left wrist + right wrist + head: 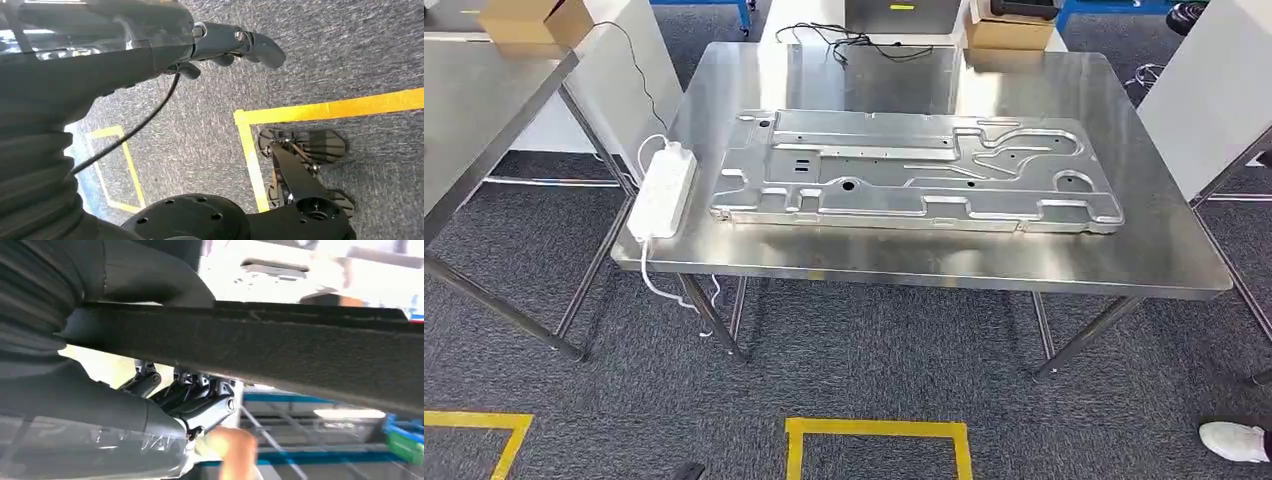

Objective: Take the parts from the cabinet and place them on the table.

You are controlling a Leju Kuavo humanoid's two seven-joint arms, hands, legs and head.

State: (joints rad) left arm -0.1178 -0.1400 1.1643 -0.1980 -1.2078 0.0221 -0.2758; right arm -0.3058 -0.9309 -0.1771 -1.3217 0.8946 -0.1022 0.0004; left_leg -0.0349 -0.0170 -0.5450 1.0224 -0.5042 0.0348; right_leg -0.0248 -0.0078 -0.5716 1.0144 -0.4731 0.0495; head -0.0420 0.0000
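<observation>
A large stamped silver metal panel (914, 170) lies flat on the steel table (924, 260) ahead of me. In the right wrist view my right hand (192, 400) grips a long dark flat part (280, 350), with the thumb over one face and the fingers (220, 392) against the other. A person's blurred hand (235, 450) is close beside my fingers. My left hand (230, 45) hangs over the carpet with its fingers loose and holds nothing.
A white power strip (664, 190) with its cable lies at the table's left edge. Cardboard boxes (1009, 30) and a black cable (844, 40) sit at the far edge. A second steel table (474, 110) stands to the left. Yellow floor tape (879, 430) marks the carpet, and a white shoe (1234, 440) is at the lower right.
</observation>
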